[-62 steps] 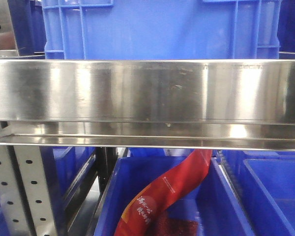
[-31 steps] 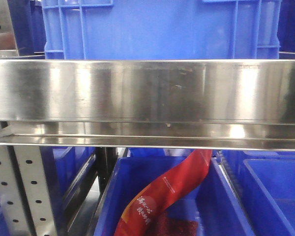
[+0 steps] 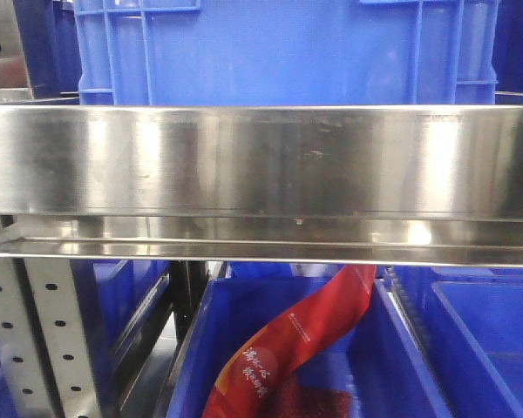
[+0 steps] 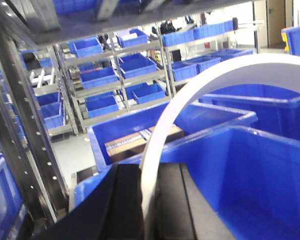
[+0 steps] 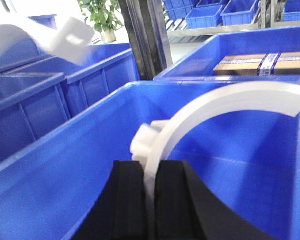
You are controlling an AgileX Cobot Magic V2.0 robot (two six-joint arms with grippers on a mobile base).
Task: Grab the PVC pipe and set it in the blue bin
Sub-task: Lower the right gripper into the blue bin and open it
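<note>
Clamped tight in the left gripper (image 4: 150, 172): a white pipe (image 4: 205, 80), arching up and right above a blue bin (image 4: 270, 185). Beyond its far edge, a next bin (image 4: 97, 145) with a cardboard box (image 4: 135, 142) inside. Likewise pinched in the right gripper (image 5: 150, 167): curved white pipe (image 5: 215, 102), fitting (image 5: 142, 140) just above the fingers, over the bin's near edge. One pipe or two: cannot tell. Seen from the front, below a steel shelf (image 3: 261, 161), a lower bin (image 3: 401, 348) holding a red bag (image 3: 305, 340).

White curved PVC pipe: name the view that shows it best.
Right wrist view: the white curved PVC pipe arcs from the right claw over the blue plastic bin, end fitting visible. Left wrist view shows a similar white arc in the left claw; front view shows none.
</note>
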